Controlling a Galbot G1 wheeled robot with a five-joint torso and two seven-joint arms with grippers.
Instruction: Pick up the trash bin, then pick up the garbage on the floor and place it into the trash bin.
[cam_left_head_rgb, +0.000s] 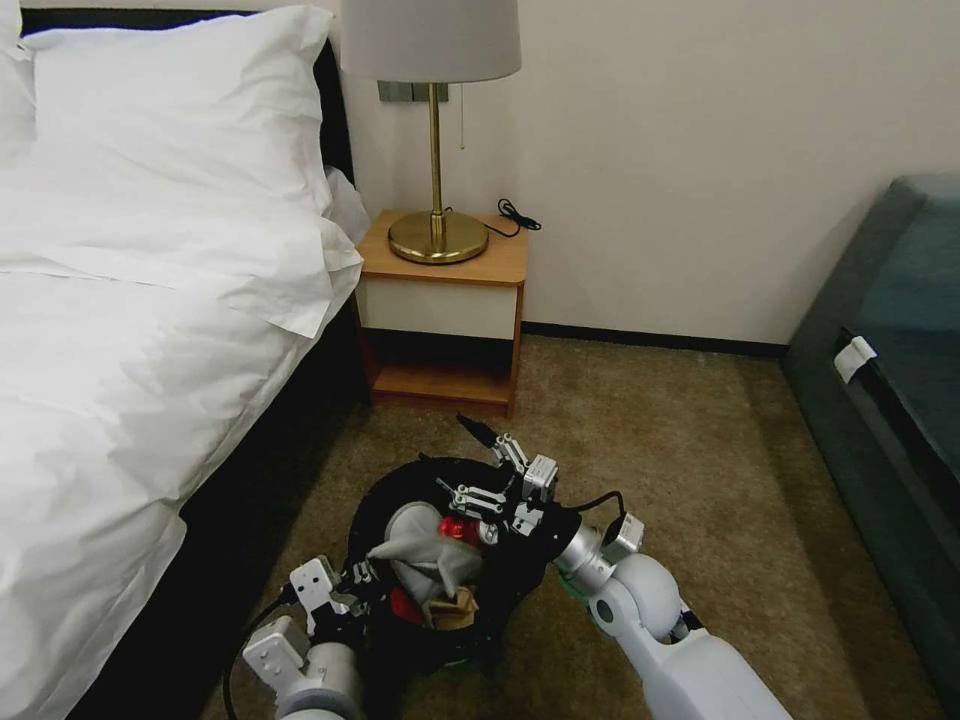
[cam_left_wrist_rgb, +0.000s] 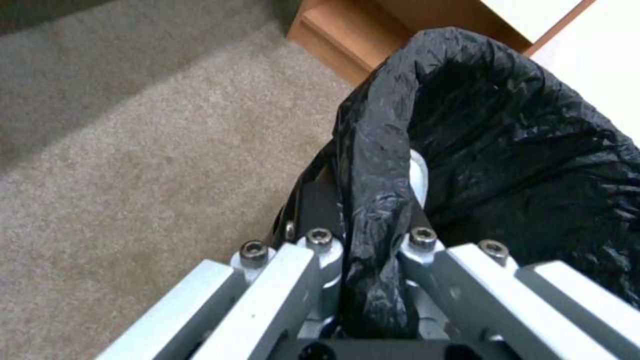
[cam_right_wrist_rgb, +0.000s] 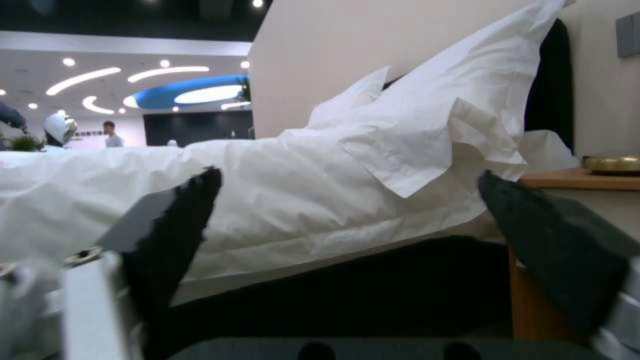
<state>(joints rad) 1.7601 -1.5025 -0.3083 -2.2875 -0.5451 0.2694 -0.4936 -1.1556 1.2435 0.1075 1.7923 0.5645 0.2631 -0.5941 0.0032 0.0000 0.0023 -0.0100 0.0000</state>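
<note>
The trash bin (cam_left_head_rgb: 372, 505), lined with a black bag, is at the bottom centre of the head view, beside the bed. Garbage lies inside it: a pale crumpled slipper (cam_left_head_rgb: 430, 560), a red can (cam_left_head_rgb: 455, 527) and brown paper (cam_left_head_rgb: 462, 606). My left gripper (cam_left_head_rgb: 365, 585) is shut on the bin's near rim. The left wrist view shows its fingers (cam_left_wrist_rgb: 420, 250) pinching the bag-covered rim (cam_left_wrist_rgb: 373, 165). My right gripper (cam_left_head_rgb: 458, 455) hangs open over the bin's far side. In the right wrist view its dark fingertips (cam_right_wrist_rgb: 180, 220) stand wide apart with nothing between them.
The white bed (cam_left_head_rgb: 130, 330) runs along the left. A wooden nightstand (cam_left_head_rgb: 445, 300) with a brass lamp (cam_left_head_rgb: 435, 235) stands against the wall ahead. A dark green sofa (cam_left_head_rgb: 900, 350) is at the right. Open carpet (cam_left_head_rgb: 680, 440) lies between bin and sofa.
</note>
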